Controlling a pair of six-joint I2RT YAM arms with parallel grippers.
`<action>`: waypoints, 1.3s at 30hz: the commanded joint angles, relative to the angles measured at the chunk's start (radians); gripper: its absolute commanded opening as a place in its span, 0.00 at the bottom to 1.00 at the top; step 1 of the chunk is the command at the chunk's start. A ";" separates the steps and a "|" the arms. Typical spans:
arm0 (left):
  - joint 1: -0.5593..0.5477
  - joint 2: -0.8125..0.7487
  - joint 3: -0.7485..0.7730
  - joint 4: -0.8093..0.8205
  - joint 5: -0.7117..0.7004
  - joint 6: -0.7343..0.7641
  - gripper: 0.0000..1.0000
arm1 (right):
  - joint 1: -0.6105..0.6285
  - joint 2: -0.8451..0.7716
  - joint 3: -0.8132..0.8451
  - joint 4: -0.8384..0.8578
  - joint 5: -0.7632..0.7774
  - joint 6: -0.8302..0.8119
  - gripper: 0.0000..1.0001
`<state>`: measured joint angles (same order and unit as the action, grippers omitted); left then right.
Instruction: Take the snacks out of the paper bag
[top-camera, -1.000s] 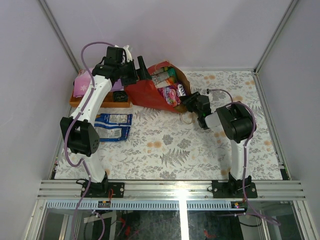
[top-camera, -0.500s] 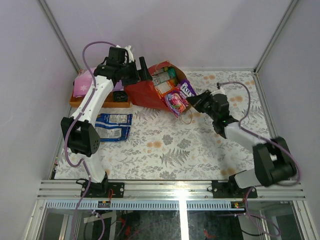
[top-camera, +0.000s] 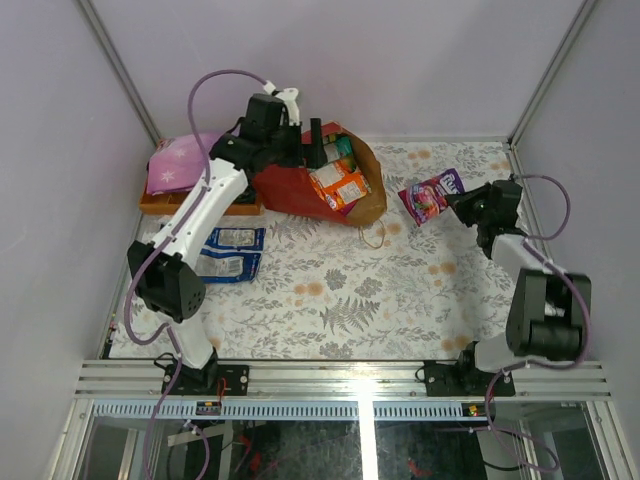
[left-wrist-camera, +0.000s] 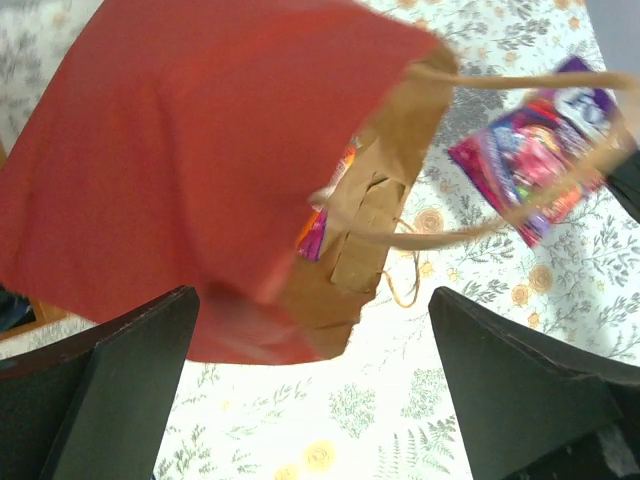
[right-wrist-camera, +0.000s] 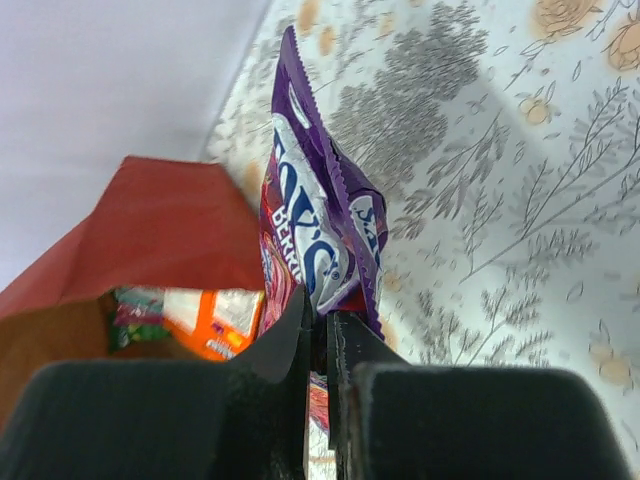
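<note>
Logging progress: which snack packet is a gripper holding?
The purple-magenta packet, pinched by the right gripper; the orange ones lie inside the paper bag, the blue-and-white ones on the table.

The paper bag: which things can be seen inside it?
Inside the paper bag lie an orange packet and a green packet, near the mouth. Whatever lies deeper, or under these, is covered by them and by the bag's red wall.

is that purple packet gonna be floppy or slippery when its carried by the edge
The purple packet likely flops: pinched by one edge in the right pincer, it looks crinkled and thin. Probably light, as that edge grip carries it. Its shiny foil may slip.
</note>
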<state>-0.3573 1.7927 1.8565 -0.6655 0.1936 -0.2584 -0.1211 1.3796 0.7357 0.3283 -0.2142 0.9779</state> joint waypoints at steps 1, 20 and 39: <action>-0.090 -0.047 0.055 0.138 -0.170 0.149 1.00 | -0.028 0.197 0.215 0.119 -0.027 0.066 0.00; -0.148 0.048 0.144 0.197 -0.178 0.265 0.64 | -0.217 0.597 0.575 -0.004 0.048 -0.076 0.99; -0.202 0.078 0.174 0.184 -0.140 0.306 0.00 | -0.012 0.571 0.542 -0.174 0.344 -0.218 0.73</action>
<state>-0.5480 1.8748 1.9987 -0.5308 0.0441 0.0280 -0.1234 1.8736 1.2091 0.1535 0.0940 0.7502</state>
